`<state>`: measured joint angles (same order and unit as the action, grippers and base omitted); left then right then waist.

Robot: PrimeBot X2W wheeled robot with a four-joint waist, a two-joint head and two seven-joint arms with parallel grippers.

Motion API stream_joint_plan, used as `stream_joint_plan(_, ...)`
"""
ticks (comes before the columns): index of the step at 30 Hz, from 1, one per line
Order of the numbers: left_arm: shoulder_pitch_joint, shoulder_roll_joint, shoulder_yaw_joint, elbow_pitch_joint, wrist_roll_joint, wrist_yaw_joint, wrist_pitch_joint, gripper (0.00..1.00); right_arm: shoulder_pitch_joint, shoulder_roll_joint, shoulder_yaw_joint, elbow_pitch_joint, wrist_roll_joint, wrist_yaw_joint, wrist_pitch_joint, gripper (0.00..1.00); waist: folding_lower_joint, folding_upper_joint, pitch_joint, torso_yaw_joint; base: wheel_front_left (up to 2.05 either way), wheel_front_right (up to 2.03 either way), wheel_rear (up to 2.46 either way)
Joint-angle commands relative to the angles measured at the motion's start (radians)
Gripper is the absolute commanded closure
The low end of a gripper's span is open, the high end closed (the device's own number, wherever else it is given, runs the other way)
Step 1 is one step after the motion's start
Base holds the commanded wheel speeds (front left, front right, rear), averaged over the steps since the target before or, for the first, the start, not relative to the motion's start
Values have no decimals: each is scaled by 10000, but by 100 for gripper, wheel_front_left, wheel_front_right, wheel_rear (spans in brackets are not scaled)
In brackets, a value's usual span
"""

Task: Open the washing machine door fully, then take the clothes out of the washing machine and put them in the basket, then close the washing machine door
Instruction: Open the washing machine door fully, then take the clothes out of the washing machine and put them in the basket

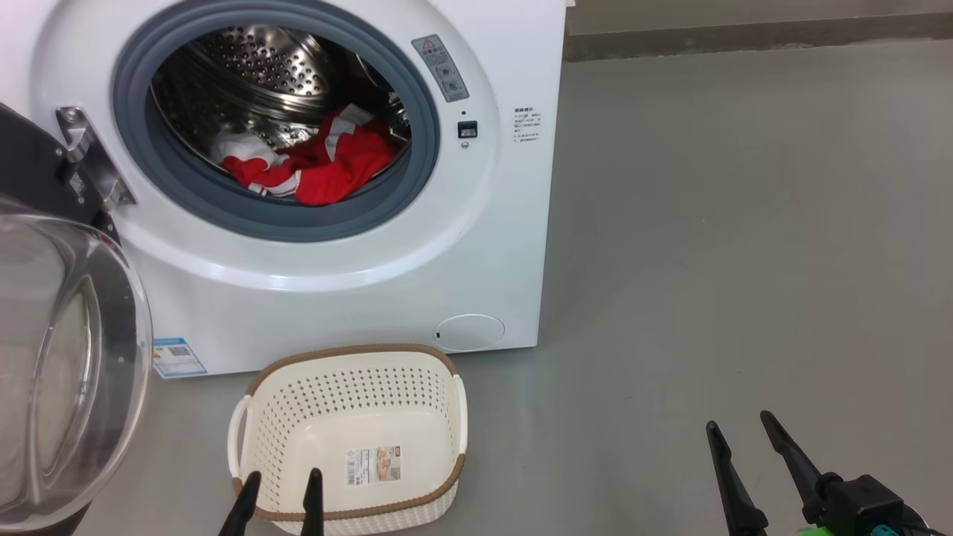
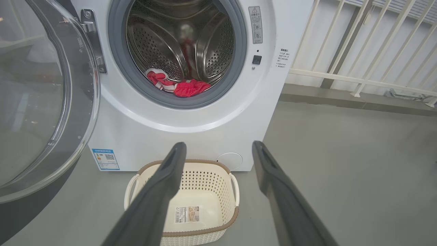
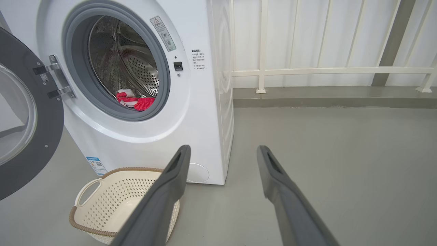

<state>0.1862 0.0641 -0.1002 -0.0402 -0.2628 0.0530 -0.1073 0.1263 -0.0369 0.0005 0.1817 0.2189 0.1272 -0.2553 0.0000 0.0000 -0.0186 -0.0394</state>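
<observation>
Door [image 1: 67, 357] stands wide open; clothes [image 1: 327, 167] lie in the drum [image 1: 268, 59], basket [image 1: 350, 394] empty. My left hand [image 1: 284, 476] and right hand [image 1: 739, 420] hang released. I've unloading and closing left.

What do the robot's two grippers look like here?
Left gripper and right gripper each have two long, slim, dark fingers tapering to blunt points. Close up, the fingers look matt dark grey with a shallow recess near the tip. The right one's black base carries green and teal parts.
</observation>
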Motion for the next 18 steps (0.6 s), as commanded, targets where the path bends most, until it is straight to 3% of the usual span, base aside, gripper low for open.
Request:
stream_joint_plan(1, -213, 73, 281, -199, 45, 93, -119, 0, -135, -133, 233, -223, -11, 35, -65, 0, 0, 0, 4, 1, 0, 0, 0)
stream_joint_plan(18, -289, 153, 153, -147, 40, 217, -151, 0, -125, -133, 203, -231, 34, 35, -65, 0, 0, 0, 4, 3, 9, -9, 0)
